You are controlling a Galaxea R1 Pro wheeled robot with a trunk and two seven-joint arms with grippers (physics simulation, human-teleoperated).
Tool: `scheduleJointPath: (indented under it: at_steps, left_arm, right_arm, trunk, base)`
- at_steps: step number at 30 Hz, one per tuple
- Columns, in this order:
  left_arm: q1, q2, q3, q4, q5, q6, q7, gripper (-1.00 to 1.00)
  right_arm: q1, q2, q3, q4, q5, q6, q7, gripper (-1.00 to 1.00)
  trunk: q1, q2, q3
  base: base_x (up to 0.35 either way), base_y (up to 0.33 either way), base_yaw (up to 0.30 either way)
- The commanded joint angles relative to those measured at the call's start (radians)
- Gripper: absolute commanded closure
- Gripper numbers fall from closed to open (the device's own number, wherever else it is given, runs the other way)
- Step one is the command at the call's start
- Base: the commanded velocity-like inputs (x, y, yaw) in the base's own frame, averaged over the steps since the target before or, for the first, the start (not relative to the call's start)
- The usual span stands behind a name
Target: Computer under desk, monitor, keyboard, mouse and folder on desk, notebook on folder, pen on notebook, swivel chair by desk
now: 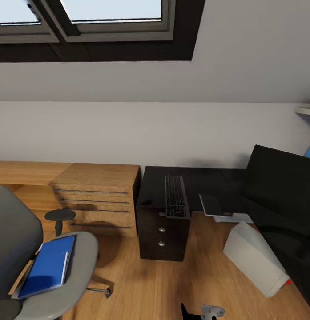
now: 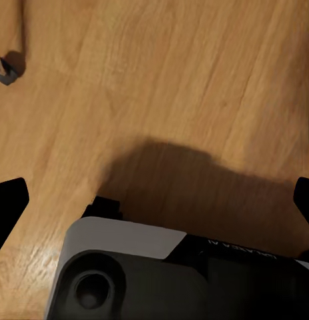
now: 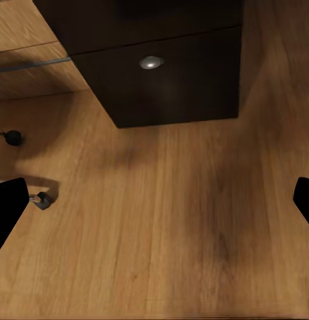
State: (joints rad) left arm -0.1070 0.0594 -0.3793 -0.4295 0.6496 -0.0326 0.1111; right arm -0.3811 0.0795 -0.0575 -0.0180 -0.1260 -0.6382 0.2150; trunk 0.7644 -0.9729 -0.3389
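Both claws hang spread over bare wooden floor point(image 1: 141, 284) between the swivel chair point(image 1: 79, 266), which carries the blue folder point(image 1: 48, 266), and the dark bench point(image 1: 195, 182), whose front edge the keyboard point(image 1: 175, 196) overhangs.

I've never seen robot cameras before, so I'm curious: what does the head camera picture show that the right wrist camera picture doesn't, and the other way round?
Head view: the keyboard and mouse on the dark desk, the monitor, the white computer lying tilted on the floor, and the swivel chair carrying a blue folder.

Right wrist view: two dark fingertips set wide apart.

Shared: the desk's dark drawer unit with round knobs, the wooden cabinet and the wood floor.
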Motion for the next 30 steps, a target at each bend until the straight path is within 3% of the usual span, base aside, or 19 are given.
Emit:
scheduleJointPath:
  at_steps: [1,15,30]
  left_arm:
    - [0.000,0.001,-0.008,-0.002,0.008,-0.003,0.007,-1.00]
    - [0.000,0.000,-0.004,-0.001,0.008,0.000,0.006,-1.00]
    - [0.000,0.001,-0.004,0.000,0.009,-0.003,0.006,-1.00]
  right_arm:
    - [-0.001,0.000,-0.005,0.001,-0.009,-0.001,0.010,-1.00]
    - [-0.001,0.000,-0.005,0.001,-0.009,-0.001,0.011,-1.00]
    - [-0.001,0.002,-0.005,0.003,-0.010,-0.001,0.011,-1.00]
  trunk:
    - [0.000,-0.001,-0.001]
    - [0.000,-0.001,-0.002]
    - [0.000,-0.001,-0.007]
  base:
    - [-0.156,-0.205,-0.192]
    - [-0.161,-0.240,-0.207]
    - [-0.019,-0.025,-0.022]
